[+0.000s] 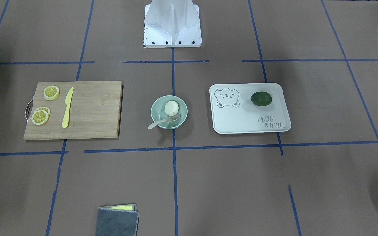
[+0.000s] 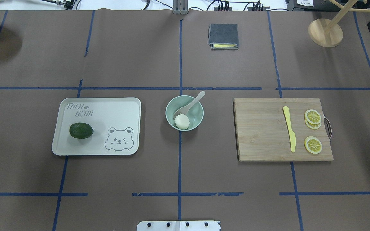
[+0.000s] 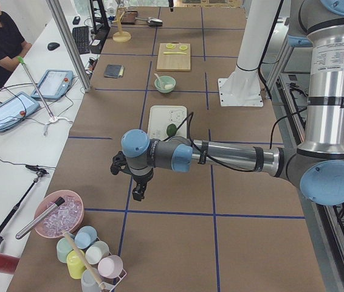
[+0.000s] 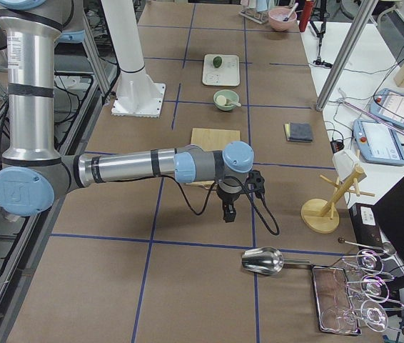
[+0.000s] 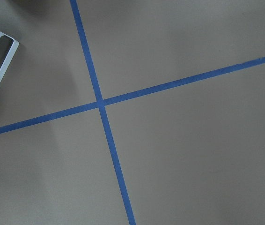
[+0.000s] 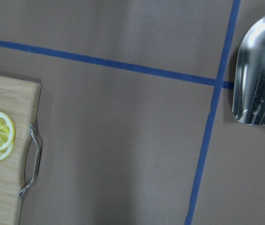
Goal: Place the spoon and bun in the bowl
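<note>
The pale mint-green bowl (image 1: 181, 109) (image 2: 197, 116) stands at the table's centre. The white bun (image 1: 171, 107) (image 2: 182, 122) lies inside it. The pale spoon (image 1: 161, 123) (image 2: 194, 102) rests with its scoop in the bowl and its handle over the rim. Both arms are far from the bowl. My left gripper (image 3: 138, 194) hangs over bare table at the left end. My right gripper (image 4: 228, 216) hangs over bare table at the right end. They show only in the side views, so I cannot tell whether they are open or shut.
A white bear-printed tray (image 2: 114, 109) holds a dark green avocado (image 2: 81, 130). A wooden cutting board (image 2: 259, 134) carries lemon slices (image 2: 312, 116) and a yellow knife (image 2: 289, 128). A grey cloth (image 2: 223, 36), a metal scoop (image 6: 259, 70) and a wooden rack (image 2: 325, 32) lie farther out.
</note>
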Robot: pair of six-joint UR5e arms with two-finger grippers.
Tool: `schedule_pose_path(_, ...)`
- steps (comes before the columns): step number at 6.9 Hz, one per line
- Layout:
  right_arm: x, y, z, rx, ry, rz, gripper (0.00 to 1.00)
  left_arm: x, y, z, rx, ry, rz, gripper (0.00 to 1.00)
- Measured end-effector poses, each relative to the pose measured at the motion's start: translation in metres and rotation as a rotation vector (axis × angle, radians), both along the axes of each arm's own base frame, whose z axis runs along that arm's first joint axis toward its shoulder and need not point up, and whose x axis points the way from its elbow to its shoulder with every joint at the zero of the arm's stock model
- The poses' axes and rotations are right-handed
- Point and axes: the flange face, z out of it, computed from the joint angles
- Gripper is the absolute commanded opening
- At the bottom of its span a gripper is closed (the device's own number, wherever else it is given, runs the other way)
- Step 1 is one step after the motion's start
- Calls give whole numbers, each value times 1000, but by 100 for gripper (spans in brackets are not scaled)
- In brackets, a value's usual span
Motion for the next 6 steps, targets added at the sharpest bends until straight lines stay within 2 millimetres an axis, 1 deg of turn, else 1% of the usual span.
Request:
schedule_pose_path(3,8,-11,-13,16,-7,24,100,0,0,-3,6,1,-1,100)
schedule_pose_path(6,9,-14,-16,18,-8,28,100,-1,0,-2,5,-2,-2,100)
